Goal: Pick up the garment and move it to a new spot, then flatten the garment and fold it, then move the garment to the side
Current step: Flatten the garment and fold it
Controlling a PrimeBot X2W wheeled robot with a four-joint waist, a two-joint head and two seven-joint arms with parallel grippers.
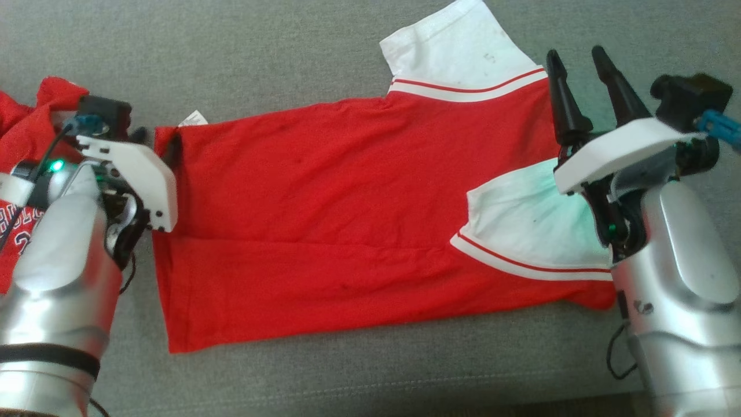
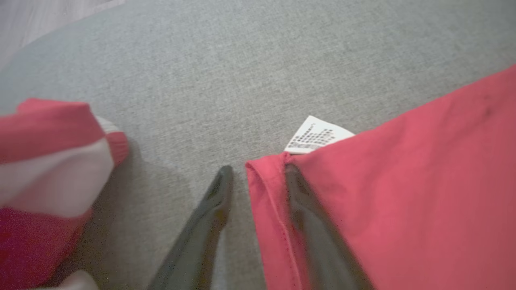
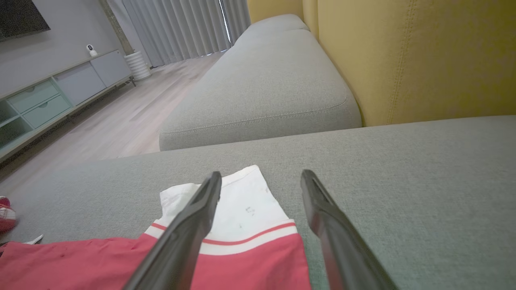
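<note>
The garment (image 1: pixel 324 220) is a red shirt with white, red-striped sleeves, lying flat on the grey sofa cushion (image 1: pixel 289 52). A white label (image 1: pixel 193 119) sticks out at its far left corner. My left gripper (image 1: pixel 156 142) is at that hem corner. In the left wrist view the gripper (image 2: pixel 259 171) straddles the garment (image 2: pixel 403 193): one finger lies on the cushion, the other on the red cloth, and the hem edge is in the gap. My right gripper (image 1: pixel 578 55) hovers open just right of the far white sleeve (image 3: pixel 246 205), holding nothing.
A second red and white garment (image 1: pixel 29 127) lies bunched at the left edge, close to my left arm. Beyond the cushion stand a yellow backrest (image 3: pixel 403 52) and another grey seat (image 3: pixel 262 80). The wooden floor (image 3: pixel 121 121) and a low cabinet (image 3: pixel 48 96) lie further off.
</note>
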